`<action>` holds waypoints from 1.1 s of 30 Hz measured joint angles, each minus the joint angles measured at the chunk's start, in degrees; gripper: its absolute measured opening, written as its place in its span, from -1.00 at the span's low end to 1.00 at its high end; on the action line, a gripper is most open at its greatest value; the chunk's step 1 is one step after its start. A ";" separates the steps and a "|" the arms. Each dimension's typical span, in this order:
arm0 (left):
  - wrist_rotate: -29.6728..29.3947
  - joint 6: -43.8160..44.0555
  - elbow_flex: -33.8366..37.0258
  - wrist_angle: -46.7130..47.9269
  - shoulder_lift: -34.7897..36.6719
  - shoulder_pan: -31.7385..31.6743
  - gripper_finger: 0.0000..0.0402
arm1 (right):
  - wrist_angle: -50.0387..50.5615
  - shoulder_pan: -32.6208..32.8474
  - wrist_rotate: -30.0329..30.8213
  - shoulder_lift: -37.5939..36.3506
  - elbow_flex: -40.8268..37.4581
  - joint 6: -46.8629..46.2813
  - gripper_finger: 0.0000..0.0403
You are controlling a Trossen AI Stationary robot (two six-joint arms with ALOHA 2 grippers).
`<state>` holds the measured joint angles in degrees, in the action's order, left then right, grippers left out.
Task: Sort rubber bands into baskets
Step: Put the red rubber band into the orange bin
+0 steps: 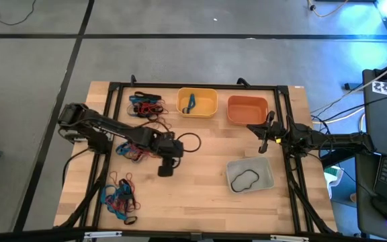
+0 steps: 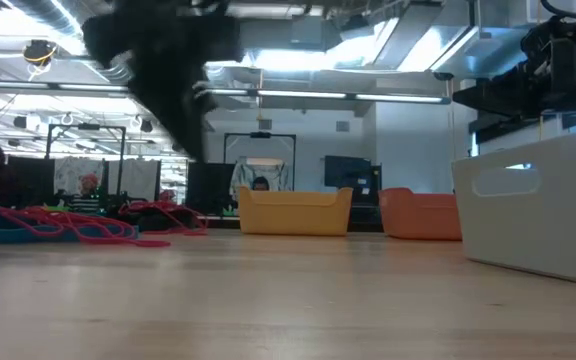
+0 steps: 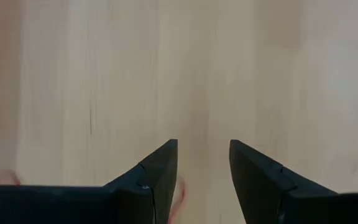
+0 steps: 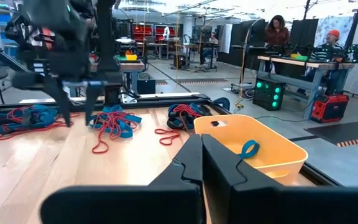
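On the pale wooden desk [image 1: 200, 195], framed by black rails, two dark arms work from opposite sides. The left arm reaches in low across the desk toward its middle; the right arm waits at the right edge, beside the orange basket. Three small tubs follow in size: a pale grey translucent plastic basket [image 1: 250, 175] at the near right, holding one black loop; an orange rectangular plastic basket [image 1: 247, 109] at the far right, with nothing visible in it; and a yellow rectangular plastic basket [image 1: 197, 102] at the far centre, holding one blue loop. The left hand [image 1: 166, 169] hangs over bare wood at mid-desk, its two fingers spread with only wood grain between them in its wrist view, so it carries nothing. The right hand [image 1: 263, 143] has its fingers pressed together and is empty.

The thin flexible rubber bands lie in three tangles of red, blue and black: a far pile [image 1: 145, 105] left of the yellow basket, a middle pile [image 1: 133, 150] under the left forearm, and a near pile [image 1: 120, 198] at the near left corner. All three lie to the left of the left hand, well apart from the right hand. The left arm is therefore judged the nearer one; its likely next reach is back leftward, the middle pile being closest.
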<state>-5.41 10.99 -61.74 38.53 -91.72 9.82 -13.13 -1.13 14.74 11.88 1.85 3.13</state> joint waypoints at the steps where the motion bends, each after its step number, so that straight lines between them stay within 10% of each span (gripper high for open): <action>1: 0.00 0.67 1.06 1.12 -0.03 0.00 -0.29 | 0.00 -0.02 -0.02 0.00 0.00 -0.01 -0.97; 27: 0.81 6.64 17.29 -1.93 0.18 -3.00 -0.30 | -0.02 -0.02 0.00 0.00 0.00 -0.06 -0.97; 33: 1.31 5.57 17.49 -2.63 0.13 -3.17 -0.56 | -0.02 -0.02 0.00 0.00 0.00 -0.04 -0.97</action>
<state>-4.10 16.56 -44.25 35.90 -91.59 6.66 -13.15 -1.14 14.74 11.88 1.85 3.09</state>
